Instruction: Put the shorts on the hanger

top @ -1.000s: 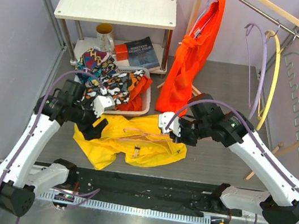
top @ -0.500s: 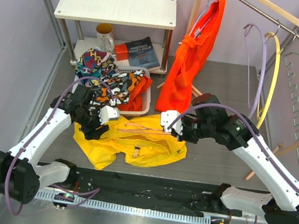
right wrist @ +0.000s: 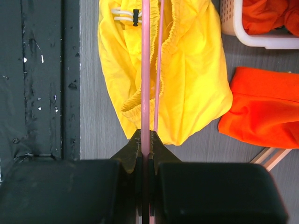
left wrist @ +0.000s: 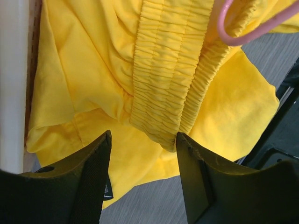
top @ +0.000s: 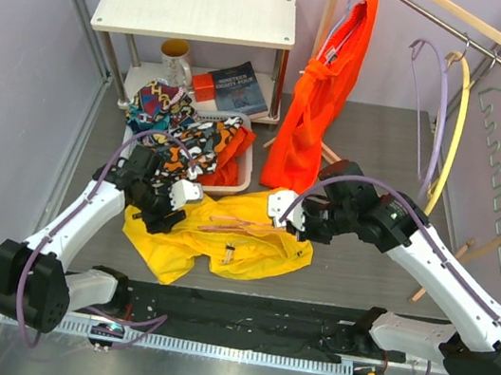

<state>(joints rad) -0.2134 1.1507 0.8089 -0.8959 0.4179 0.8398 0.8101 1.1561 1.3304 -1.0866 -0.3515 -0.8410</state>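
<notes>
yellow shorts point(top: 222, 241), left pincer point(left wrist: 142, 139) parted above, right pincer point(right wrist: 145, 136) clamping hanger point(right wrist: 145, 70)

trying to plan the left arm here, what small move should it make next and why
Probably lower the left gripper a little and close it on the waistband of the shorts. It is open with the bunched waistband fold between its fingers, and the end of the pink hanger lies just beyond. The right gripper is shut on the hanger, steadying it.
</notes>
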